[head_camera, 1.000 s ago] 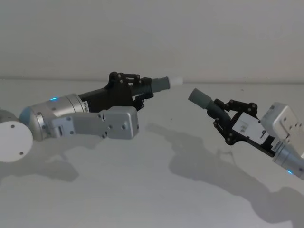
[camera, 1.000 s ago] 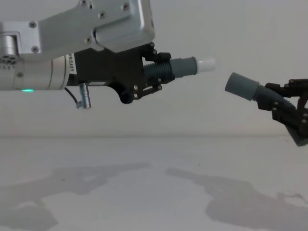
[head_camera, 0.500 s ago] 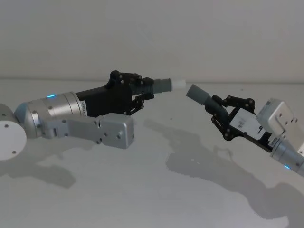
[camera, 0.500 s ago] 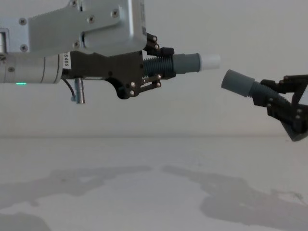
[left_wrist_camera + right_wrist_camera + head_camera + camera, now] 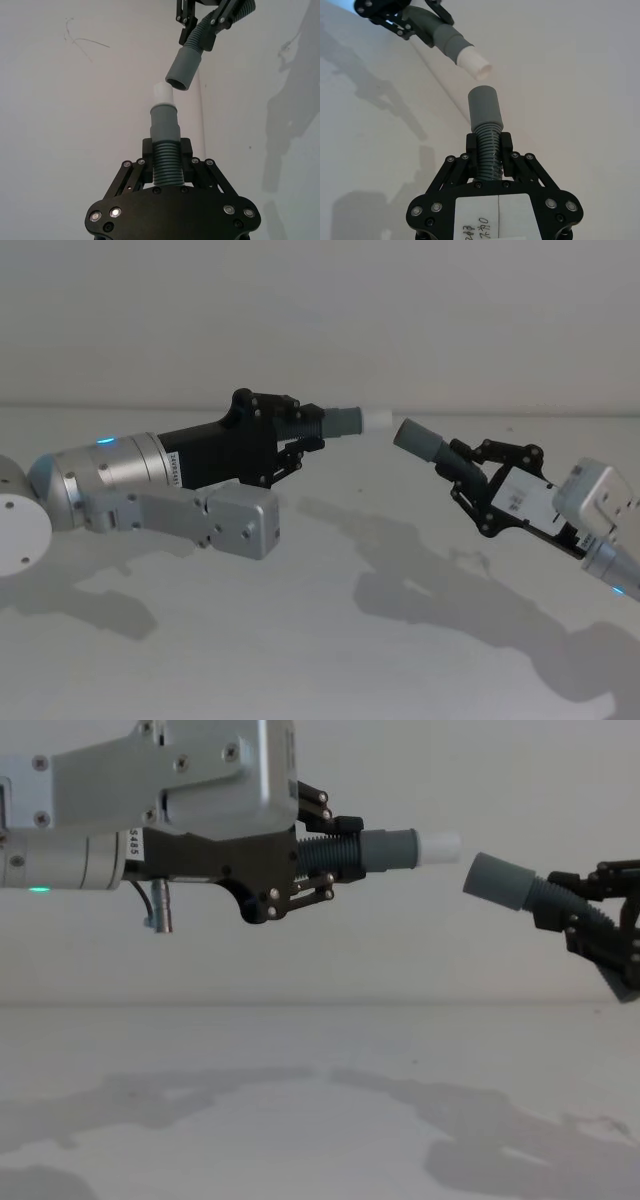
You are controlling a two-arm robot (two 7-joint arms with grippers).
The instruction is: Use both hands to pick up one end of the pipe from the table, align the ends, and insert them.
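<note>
Above the worktop (image 5: 300, 640), the gap between the two pipe ends has narrowed over the past second, leaving the whitish tip (image 5: 441, 846) just short of the socket (image 5: 497, 881). The left tool (image 5: 318, 848) is clamped on its ribbed piece, lying level toward the right. The right tool (image 5: 468, 478), likewise clamped, angles its socket piece up-left, so the axes are not yet in line.

right gripper (image 5: 600, 925) cut off by chest view's right edge
</note>
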